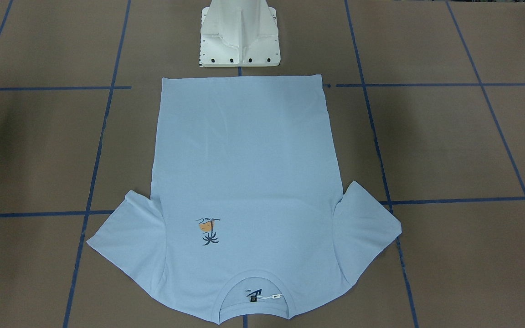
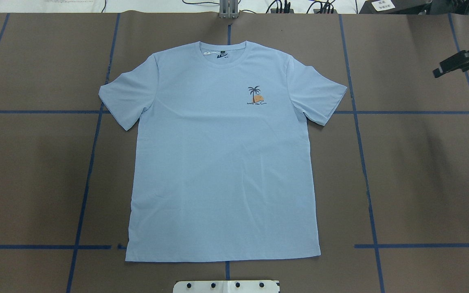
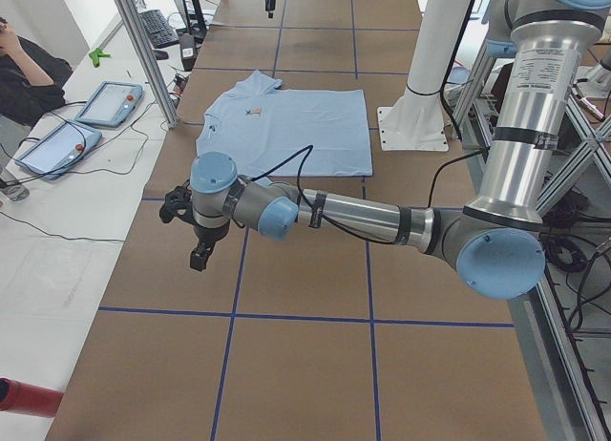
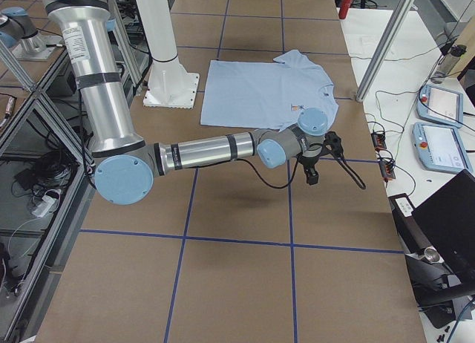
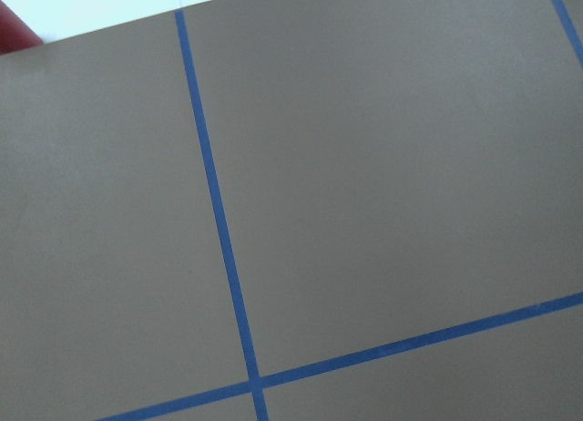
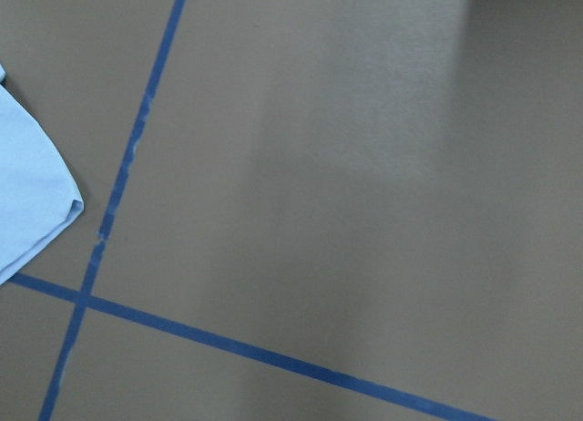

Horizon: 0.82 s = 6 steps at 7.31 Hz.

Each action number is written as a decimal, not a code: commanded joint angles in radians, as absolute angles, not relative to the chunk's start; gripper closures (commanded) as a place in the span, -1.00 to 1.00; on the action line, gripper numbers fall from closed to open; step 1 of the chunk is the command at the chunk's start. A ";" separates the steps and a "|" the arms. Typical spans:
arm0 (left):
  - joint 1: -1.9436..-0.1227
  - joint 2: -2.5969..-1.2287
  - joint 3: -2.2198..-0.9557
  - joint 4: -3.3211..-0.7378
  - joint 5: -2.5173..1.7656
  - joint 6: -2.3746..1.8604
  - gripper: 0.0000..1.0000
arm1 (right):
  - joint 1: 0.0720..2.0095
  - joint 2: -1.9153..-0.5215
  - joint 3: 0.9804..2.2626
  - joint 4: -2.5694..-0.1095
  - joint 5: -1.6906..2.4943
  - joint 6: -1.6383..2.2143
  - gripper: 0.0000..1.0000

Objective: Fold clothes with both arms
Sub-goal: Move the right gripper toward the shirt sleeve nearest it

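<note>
Brown paper crossed with blue tape lines covered the worktop (image 2: 421, 171). We saw the left end effector (image 3: 199, 258) and right end effector (image 4: 312, 177) hovering over bare paper (open or closed, we could not tell). Neither touched the T-shirt (image 2: 222, 162), which lay flat mid-worktop, print up.

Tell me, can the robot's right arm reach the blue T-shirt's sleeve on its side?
Probably yes. The right gripper hangs over the table beside that sleeve, apart from it, with only brown surface and blue tape lines between them. The T-shirt lies flat, with nothing on top.
</note>
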State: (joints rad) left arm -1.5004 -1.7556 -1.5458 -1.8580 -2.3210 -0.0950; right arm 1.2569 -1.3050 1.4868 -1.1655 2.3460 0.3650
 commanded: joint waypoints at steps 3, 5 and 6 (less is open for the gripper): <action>-1.499 -1.766 -1.506 -1.908 -2.322 -0.097 -1.00 | 1.006 -1.041 1.287 -1.105 2.189 0.669 -1.00; -1.499 -1.770 -1.496 -1.917 -2.324 -0.097 -1.00 | 0.968 -1.003 1.224 -1.101 2.140 0.669 -1.00; -1.499 -1.772 -1.496 -1.917 -2.324 -0.095 -1.00 | 0.959 -0.997 1.192 -1.086 2.122 0.669 -1.00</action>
State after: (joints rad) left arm -1.4987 -1.7699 -1.4977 -1.9153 -2.3235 -0.0963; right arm 0.9753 -1.0093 1.2299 -1.0982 2.1480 0.6682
